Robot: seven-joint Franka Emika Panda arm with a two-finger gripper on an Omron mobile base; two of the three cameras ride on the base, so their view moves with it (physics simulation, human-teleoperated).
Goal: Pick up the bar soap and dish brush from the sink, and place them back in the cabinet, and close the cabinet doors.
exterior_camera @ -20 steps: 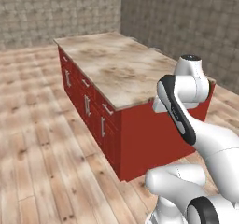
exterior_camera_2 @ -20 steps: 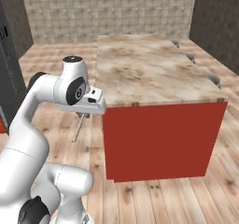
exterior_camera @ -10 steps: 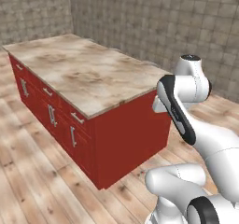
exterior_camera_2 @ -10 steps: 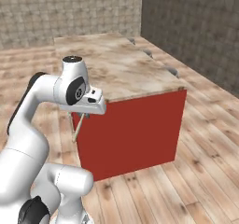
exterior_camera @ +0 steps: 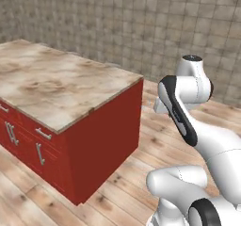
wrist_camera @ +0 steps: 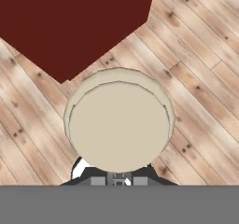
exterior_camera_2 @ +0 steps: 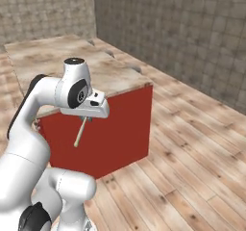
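Observation:
My gripper sits at chest height in front of the base, shut on the dish brush. The brush's thin pale wooden handle hangs down and slightly left from the fingers, in front of the red counter unit's end panel. In the hand view the brush's round beige head is seen end-on just beyond the gripper, above the plank floor. The bar soap, the sink and the cabinet with its doors are out of view.
A low red counter unit with a mottled stone top stands close ahead and left of the arm, with silver drawer handles on its long side. Wooden plank floor stretches right, up to a stone-tiled wall.
The whole picture has shifted, so the base has moved: the red counter unit has slid left in both base views and more wall shows. The arm keeps its pose, still holding the brush.

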